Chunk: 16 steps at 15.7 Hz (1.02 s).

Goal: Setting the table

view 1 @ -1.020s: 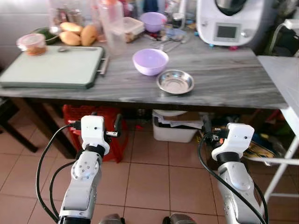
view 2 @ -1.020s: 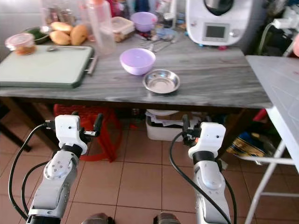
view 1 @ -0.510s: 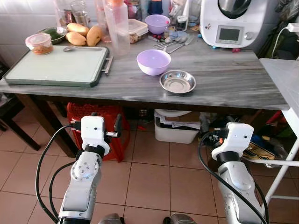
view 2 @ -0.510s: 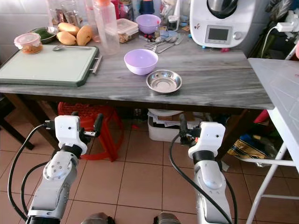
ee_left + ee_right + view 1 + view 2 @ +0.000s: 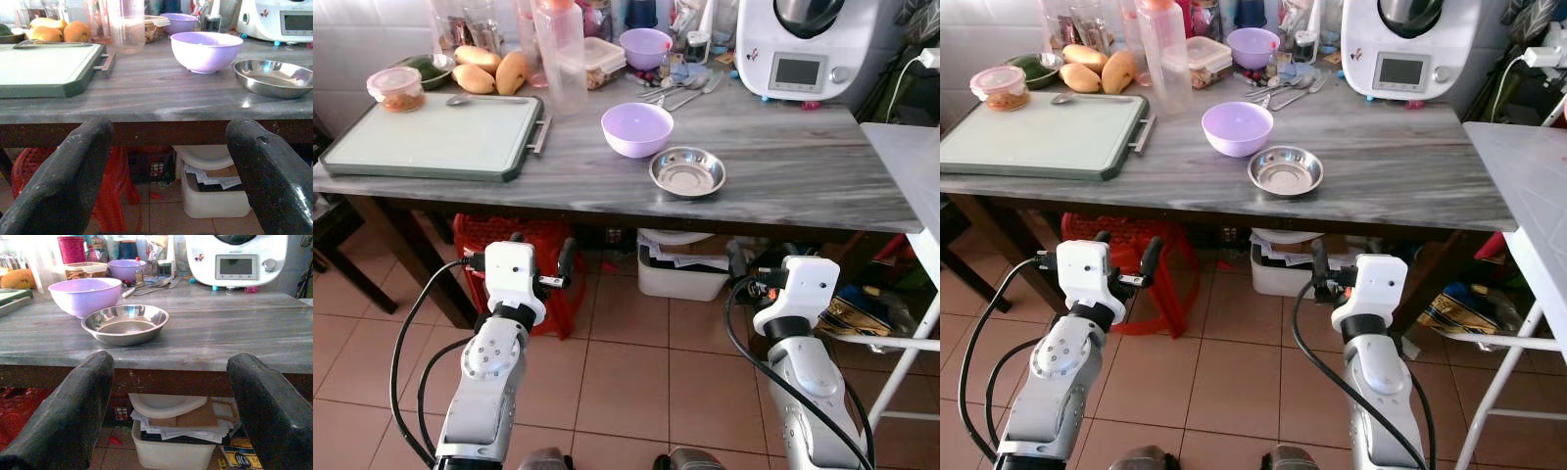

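Note:
A large purple bowl [image 5: 637,128] and a shallow steel dish [image 5: 687,172] sit side by side near the front of the grey marble table [image 5: 803,166]. Spoons and forks [image 5: 680,90] lie behind them, beside a smaller purple bowl [image 5: 644,44]. My left gripper [image 5: 540,251] is held in front of the table edge, higher than the table top, open and holding nothing. My right gripper [image 5: 756,266] is likewise in front of the table edge, open and holding nothing. In the right wrist view the steel dish [image 5: 125,323] lies ahead and to the left, beyond the left finger.
A green cutting board [image 5: 431,137] covers the table's left part, with mangoes [image 5: 489,69], a lidded tub [image 5: 396,88] and a tall clear jar [image 5: 560,54] behind. A white kitchen machine [image 5: 803,44] stands back right. Under the table are a red stool [image 5: 480,235] and a white bin [image 5: 680,269]. A white side table [image 5: 911,166] stands on the right.
The whole picture has barely shifted, and the table, bowls and dish sit in the same places. Both grippers stay open in front of the table edge, higher than the table top.

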### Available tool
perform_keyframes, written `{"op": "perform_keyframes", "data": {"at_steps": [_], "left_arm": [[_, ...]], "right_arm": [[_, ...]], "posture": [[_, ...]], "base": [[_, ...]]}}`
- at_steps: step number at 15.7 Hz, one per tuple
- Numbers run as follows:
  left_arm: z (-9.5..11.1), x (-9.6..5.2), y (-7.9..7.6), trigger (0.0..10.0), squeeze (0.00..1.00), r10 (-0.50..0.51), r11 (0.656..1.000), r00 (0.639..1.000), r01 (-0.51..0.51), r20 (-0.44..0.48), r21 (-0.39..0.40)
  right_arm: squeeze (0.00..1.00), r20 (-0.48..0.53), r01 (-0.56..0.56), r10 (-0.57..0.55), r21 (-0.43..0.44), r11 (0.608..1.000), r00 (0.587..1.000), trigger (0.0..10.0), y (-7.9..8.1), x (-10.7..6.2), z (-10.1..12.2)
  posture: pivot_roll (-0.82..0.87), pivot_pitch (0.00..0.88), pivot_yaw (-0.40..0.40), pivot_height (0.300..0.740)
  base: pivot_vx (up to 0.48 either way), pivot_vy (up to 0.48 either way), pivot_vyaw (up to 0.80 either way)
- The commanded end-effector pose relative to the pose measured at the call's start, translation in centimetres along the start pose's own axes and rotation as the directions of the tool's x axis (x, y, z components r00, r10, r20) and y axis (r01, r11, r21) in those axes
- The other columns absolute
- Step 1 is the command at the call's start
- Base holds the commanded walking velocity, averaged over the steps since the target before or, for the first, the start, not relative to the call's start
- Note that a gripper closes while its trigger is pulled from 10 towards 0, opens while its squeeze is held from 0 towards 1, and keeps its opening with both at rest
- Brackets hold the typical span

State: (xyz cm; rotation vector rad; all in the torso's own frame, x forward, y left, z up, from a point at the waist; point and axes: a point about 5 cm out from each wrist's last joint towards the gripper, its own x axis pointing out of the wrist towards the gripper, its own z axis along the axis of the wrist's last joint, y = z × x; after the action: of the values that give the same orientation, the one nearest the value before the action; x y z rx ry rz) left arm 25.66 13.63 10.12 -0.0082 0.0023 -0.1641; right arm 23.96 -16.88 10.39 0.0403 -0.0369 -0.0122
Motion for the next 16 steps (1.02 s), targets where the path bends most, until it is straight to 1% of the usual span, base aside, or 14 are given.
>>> {"op": "perform_keyframes", "data": {"at_steps": [1, 6, 9, 10, 14, 16], "left_arm": [[0.32, -0.05, -0.09, 10.0, 0.0, -0.014, 1.0, 1.0, 0.014, 0.009, 0.004], [0.3, -0.07, -0.1, 10.0, 0.0, -0.018, 1.0, 1.0, 0.018, 0.006, -0.003], [0.3, -0.06, 0.05, 10.0, 0.0, 0.007, 1.0, 1.0, -0.007, 0.009, -0.001], [0.01, 0.1, 0.41, 10.0, 0.0, 0.051, 0.998, 0.999, -0.051, -0.018, 0.021], [0.0, 0.25, 0.43, 10.0, 0.0, 0.052, 0.999, 0.998, -0.051, -0.022, 0.017], [0.0, 0.32, 0.4, 10.0, 0.0, 0.048, 0.999, 0.999, -0.047, -0.023, 0.015]], "right_arm": [[0.0, 0.019, -0.005, 0.006, -0.004, 1.0, 1.0, 10.0, -0.08, 0.16, 0.57], [0.0, 0.012, -0.013, 0.013, -0.007, 1.0, 1.0, 10.0, 0.01, 0.19, 0.5], [0.0, 0.007, -0.013, 0.013, -0.006, 1.0, 1.0, 10.0, 0.01, 0.21, 0.43], [0.0, 0.006, -0.014, 0.014, -0.007, 1.0, 1.0, 10.0, -0.01, 0.26, 0.38], [0.0, 0.004, -0.013, 0.013, -0.008, 1.0, 1.0, 10.0, -0.06, 0.38, 0.37], [0.0, 0.005, -0.014, 0.014, -0.009, 1.0, 1.0, 10.0, -0.06, 0.43, 0.4]], "posture": [[-0.02, 0.0, 0.003, 0.74], [-0.02, 0.0, 0.002, 0.74], [-0.02, 0.0, 0.003, 0.74], [-0.02, 0.0, 0.003, 0.74], [-0.02, 0.0, 0.003, 0.74], [-0.02, 0.0, 0.001, 0.74]], "base": [[0.0, -0.326, 0.0], [0.0, -0.322, 0.0], [0.0, 0.0, 0.0], [0.0, 0.0, 0.0], [0.0, 0.0, 0.0], [0.0, 0.0, -0.68]]}}
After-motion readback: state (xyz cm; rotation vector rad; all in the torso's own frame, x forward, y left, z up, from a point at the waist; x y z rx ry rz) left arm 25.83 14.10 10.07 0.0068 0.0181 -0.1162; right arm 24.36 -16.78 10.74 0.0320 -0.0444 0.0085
